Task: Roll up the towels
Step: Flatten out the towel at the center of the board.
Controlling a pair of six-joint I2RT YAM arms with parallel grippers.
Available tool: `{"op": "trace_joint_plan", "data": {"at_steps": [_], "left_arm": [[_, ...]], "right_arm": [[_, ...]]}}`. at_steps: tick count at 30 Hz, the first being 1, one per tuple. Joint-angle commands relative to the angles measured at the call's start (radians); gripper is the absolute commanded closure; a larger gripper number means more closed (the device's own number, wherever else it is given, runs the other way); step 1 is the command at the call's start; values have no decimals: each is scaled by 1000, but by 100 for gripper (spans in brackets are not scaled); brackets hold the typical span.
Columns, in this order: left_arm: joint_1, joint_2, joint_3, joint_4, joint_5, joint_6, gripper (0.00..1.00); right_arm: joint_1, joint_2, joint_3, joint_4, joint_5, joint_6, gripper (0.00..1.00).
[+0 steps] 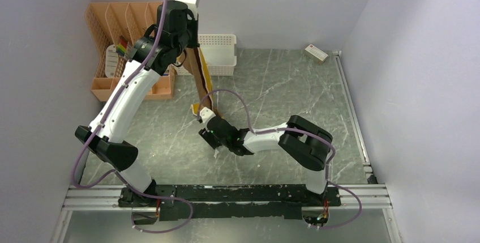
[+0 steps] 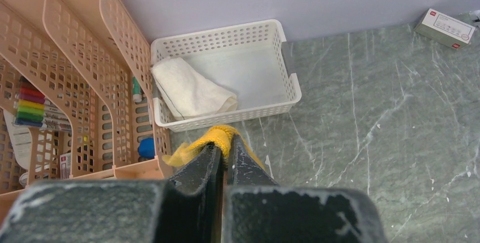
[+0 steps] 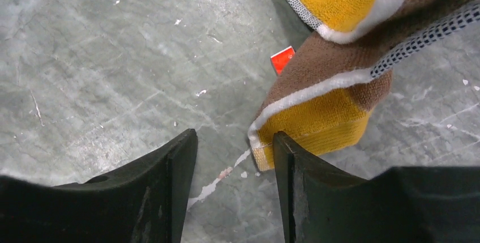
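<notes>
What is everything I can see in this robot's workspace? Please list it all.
Yellow towel: one, mustard with brown patches and white stripes, hanging from the left gripper, lower end near the table.
White towel: one, white, folded in the basket's left side.
Basket: one, white plastic lattice, against the back wall.
File organizer: one, peach, back left corner.
Markers: several, mixed colours, inside the organizer.
Small box: one, white with red, back right by the wall.
Table: one, grey-green marbled.
Left gripper: black, raised, shut on the yellow towel.
Right gripper: black, open, low beside the towel's lower end.
</notes>
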Motion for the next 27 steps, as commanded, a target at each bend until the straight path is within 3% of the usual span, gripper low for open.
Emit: {"op": "trace_joint_plan", "data": {"at_steps": [1, 14, 20, 24, 27], "left_arm": [[16, -37, 2, 39, 23, 4, 93], [57, -40, 25, 22, 46, 1, 93], [67, -37, 35, 16, 49, 4, 93], [76, -36, 40, 11, 51, 5, 93], [88, -39, 43, 10, 52, 5, 93]], "right_arm": [[-18, 47, 0, -52, -11, 12, 51], [-111, 85, -18, -70, -10, 62, 64], [-128, 128, -14, -72, -12, 83, 97], [-148, 138, -8, -83, 2, 124, 100], [-185, 75, -65, -17, -79, 172, 100]]}}
